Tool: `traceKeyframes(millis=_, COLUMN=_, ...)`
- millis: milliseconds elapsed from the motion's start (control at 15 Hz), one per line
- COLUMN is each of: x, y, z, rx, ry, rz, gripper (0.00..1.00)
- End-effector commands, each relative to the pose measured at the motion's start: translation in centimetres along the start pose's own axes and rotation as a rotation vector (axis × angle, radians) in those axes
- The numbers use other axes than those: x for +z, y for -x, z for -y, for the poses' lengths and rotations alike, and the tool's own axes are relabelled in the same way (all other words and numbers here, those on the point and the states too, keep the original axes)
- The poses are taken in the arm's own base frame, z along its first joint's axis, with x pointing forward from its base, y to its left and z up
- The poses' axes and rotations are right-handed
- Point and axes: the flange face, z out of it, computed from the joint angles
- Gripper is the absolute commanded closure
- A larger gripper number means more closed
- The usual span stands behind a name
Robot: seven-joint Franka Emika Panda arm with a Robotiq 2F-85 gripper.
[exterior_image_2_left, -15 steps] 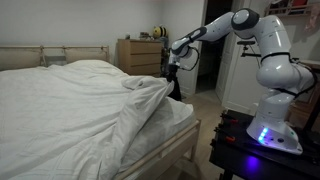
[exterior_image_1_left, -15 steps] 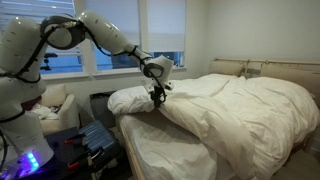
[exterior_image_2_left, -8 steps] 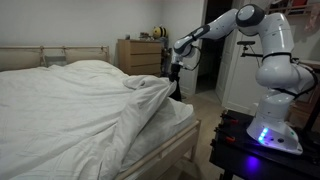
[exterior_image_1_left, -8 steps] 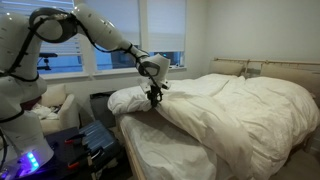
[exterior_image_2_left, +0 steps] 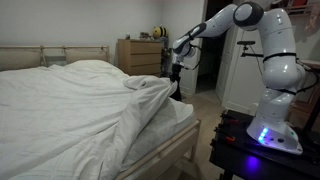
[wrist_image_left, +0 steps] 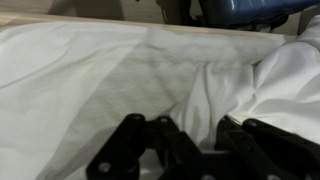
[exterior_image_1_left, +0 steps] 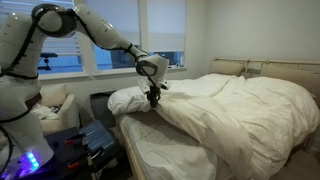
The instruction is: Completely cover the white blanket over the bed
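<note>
**Pulling step.** The gripper (exterior_image_1_left: 153,99), its jaws clamped on a fold of the white blanket (exterior_image_1_left: 240,105), hangs over the foot corner of the bed (exterior_image_1_left: 165,152). Bare mattress shows at 6 o'clock of it. The next move is probably to drag the fold that way.

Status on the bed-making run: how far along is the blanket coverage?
Done: the white blanket covers the headboard end of the bed. In hand: the gripper looks clamped on a bunched blanket edge, with fabric gathered between its fingers in the wrist view. Left: the foot-end mattress sheet lies bare in both exterior views, so the edge probably needs drawing down over it, then releasing.
</note>
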Motion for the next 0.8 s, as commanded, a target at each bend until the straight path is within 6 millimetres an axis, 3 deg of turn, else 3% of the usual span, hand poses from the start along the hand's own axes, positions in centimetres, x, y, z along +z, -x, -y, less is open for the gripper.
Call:
traceKeyframes(millis=0, x=-2.3, y=4.5, z=-1.9, rx=0.013, ry=0.045, rz=0.105, gripper=0.58)
traceKeyframes(millis=267, x=-3.7, y=5.5, z=-4.9, rx=0.052, ry=0.115, rz=0.148, gripper=0.27)
traceKeyframes(millis=533, x=-5.1, y=4.6, z=-8.0, rx=0.049, ry=0.203, rz=0.068, gripper=0.00)
traceKeyframes(millis=733, x=-4.7, y=2.8, z=-8.6, rx=-0.003, ry=0.303, rz=-0.046, gripper=0.00)
